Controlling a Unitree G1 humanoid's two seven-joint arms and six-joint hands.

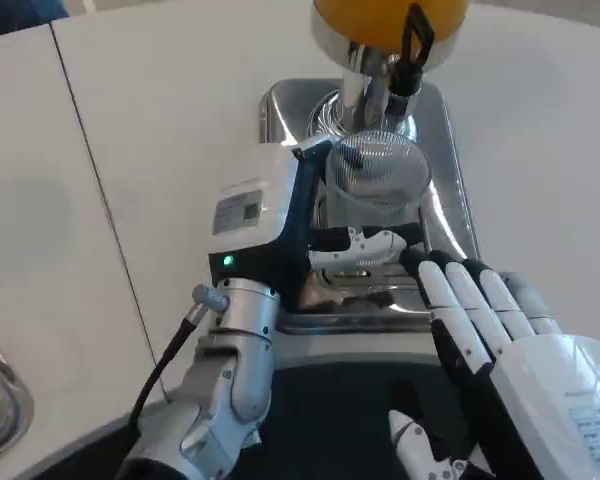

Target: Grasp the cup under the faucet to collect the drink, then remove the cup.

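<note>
Open right robot hand (500,350), left robot hand (280,225) gripping cup (375,180)

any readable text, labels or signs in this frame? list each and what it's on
Nothing can be read here.
Left hand: grey label on its white back, print too blurred to read.
Right hand: label with lines of small print on its back, too blurred and cut off by the frame edge.
Cup, dispenser and drip tray: no text visible.
</note>
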